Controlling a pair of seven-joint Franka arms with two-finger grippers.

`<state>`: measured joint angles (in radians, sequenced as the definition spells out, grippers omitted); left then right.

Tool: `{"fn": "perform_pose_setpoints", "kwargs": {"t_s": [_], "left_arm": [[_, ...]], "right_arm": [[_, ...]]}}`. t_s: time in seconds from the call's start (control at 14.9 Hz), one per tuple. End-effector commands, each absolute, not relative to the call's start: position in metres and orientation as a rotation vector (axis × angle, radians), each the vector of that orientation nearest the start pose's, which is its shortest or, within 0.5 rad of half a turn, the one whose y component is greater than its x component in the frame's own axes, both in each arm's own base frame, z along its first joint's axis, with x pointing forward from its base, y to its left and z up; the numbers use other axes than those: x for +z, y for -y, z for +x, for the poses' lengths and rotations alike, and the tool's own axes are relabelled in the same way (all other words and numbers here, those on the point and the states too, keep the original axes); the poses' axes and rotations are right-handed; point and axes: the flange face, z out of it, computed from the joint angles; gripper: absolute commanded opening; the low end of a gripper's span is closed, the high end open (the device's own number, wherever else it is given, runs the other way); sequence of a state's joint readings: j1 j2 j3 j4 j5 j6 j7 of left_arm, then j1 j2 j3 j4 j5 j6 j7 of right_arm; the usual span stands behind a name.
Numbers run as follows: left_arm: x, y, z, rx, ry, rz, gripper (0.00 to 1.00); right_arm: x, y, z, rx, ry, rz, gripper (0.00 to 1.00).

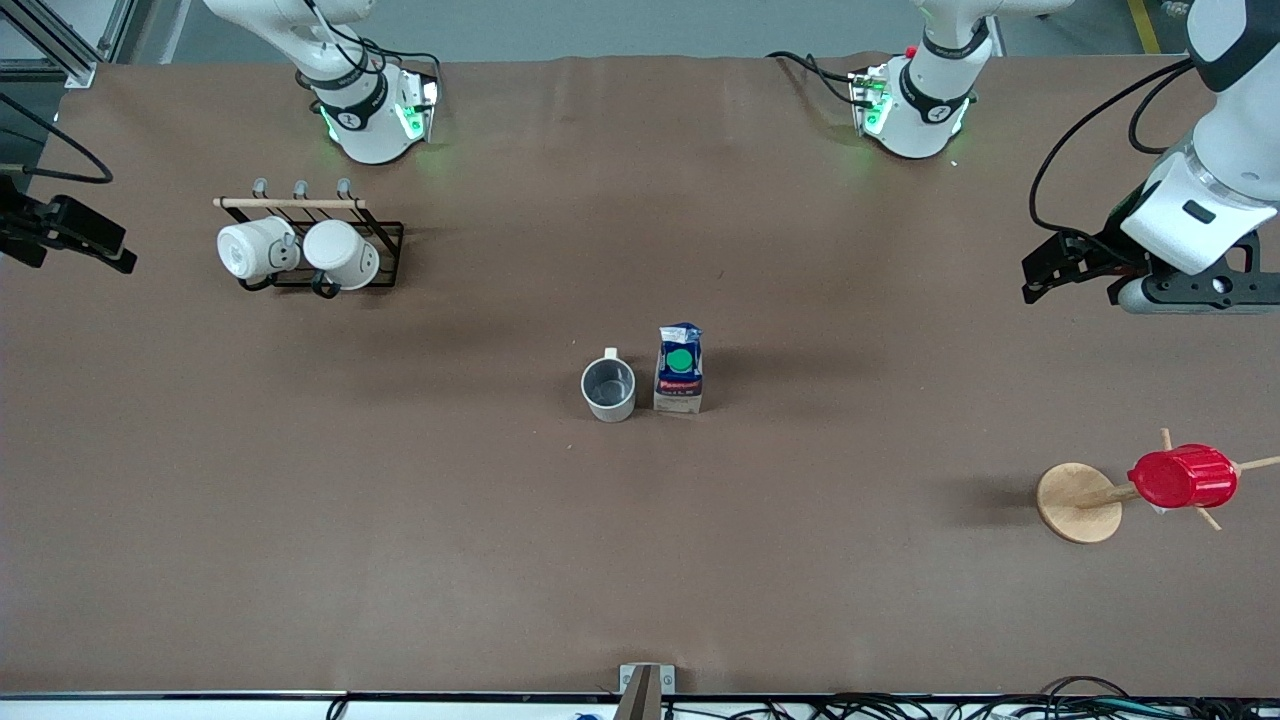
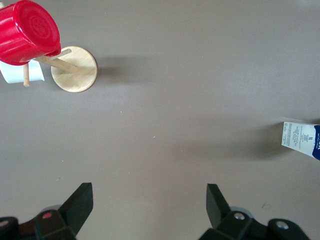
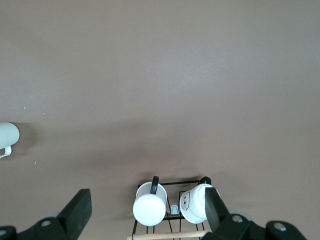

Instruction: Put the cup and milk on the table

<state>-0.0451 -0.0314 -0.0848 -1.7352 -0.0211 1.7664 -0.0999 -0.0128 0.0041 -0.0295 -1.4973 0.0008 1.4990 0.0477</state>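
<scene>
Cup (image 1: 608, 388) and milk carton (image 1: 680, 369) stand upright, side by side, mid-surface (image 1: 640, 560). Left pincer (image 2: 150, 202) and right pincer (image 3: 145, 207) hover released, grasping nothing.

The brown worktop (image 1: 400, 520) carried three groups of things. Near its middle the cup (image 1: 608, 388) stood upright, its handle turned toward the robots' bases, with the milk (image 1: 679, 369) upright just beside it on the side of the left arm's end. Toward the right arm's end a black wire rack (image 1: 385, 250) with a wooden rail held two white mugs (image 1: 300, 250). Toward the left arm's end, nearer the front camera, a wooden peg stand (image 1: 1077, 503) rested on its round base and bore a red ribbed cup (image 1: 1183, 477).
</scene>
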Motion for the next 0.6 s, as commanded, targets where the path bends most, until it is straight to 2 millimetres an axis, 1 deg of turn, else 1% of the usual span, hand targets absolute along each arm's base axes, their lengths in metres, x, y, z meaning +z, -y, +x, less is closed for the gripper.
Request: {"fn": "perform_pose_setpoints", "kwargs": {"t_s": [0.0,0.13,0.34,0.4,0.47,0.54], "left_arm": [[0.583,0.077,0.558,-0.083,-0.065,-3.169,1.0],[0.581,0.07,0.56,-0.077,-0.042,-3.183,1.0],[0.58,0.072,0.56,-0.074,-0.05,-3.18,1.0],[0.584,0.072,0.56,-0.087,-0.053,-3.177,1.0],[0.597,0.072,0.563,-0.126,-0.046,-3.173,1.0],[0.606,0.073,0.563,-0.131,-0.052,-3.172,1.0]], "right_arm": [[0.654,0.024,0.548,0.009,-0.129,-3.121,1.0],[0.654,0.024,0.548,0.009,-0.129,-3.121,1.0],[0.654,0.024,0.548,0.009,-0.129,-3.121,1.0],[0.654,0.024,0.548,0.009,-0.129,-3.121,1.0],[0.654,0.024,0.548,0.009,-0.129,-3.121,1.0],[0.654,0.024,0.548,0.009,-0.129,-3.121,1.0]]}}
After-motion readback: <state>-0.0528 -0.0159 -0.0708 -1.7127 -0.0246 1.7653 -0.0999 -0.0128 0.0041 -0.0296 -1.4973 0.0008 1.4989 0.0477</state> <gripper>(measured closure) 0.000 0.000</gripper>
